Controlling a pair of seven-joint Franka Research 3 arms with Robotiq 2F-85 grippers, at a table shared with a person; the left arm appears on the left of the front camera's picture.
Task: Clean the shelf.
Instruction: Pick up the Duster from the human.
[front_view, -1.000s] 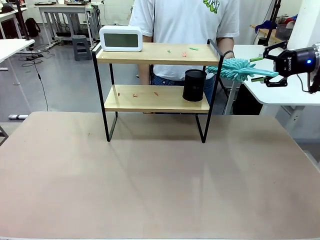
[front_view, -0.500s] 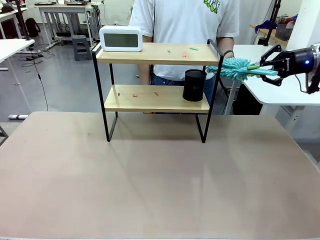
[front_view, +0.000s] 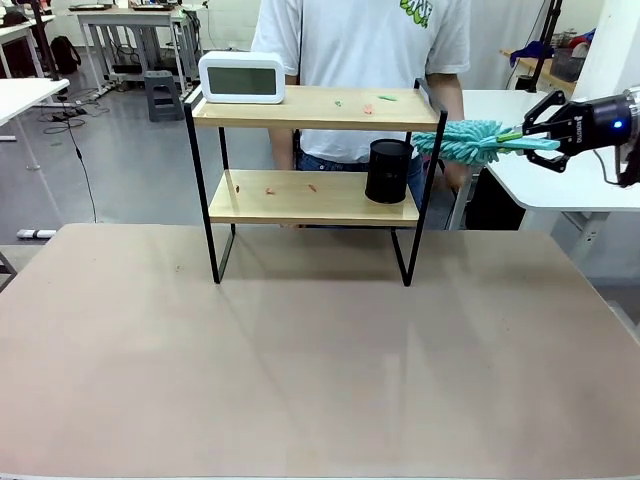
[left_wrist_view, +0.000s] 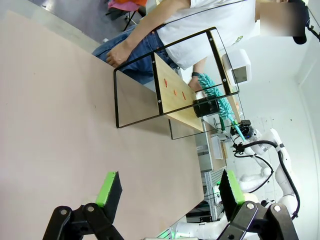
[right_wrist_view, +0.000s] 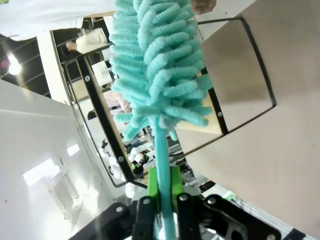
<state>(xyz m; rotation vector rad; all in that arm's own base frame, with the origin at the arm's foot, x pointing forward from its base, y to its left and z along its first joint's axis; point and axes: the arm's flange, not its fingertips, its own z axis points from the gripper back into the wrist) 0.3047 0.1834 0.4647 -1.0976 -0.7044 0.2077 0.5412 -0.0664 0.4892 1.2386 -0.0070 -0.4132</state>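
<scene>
Right gripper (front_view: 538, 138) clamps duster (front_view: 465, 140) handle; long axis points at shelf (front_view: 300, 108) right end (tip just beside frame); left gripper (left_wrist_view: 167, 186) wide, farther.

Bright, even indoor light fills the front view; the table (front_view: 300, 380) carries a soft pale sheen, and the shelf (front_view: 300, 108) throws only a faint shadow beneath it. Both wrist views bend straight lines near their edges. In the right wrist view a ceiling lamp (right_wrist_view: 14, 65) glares white, while the duster (right_wrist_view: 160, 65) looks sharp.
</scene>
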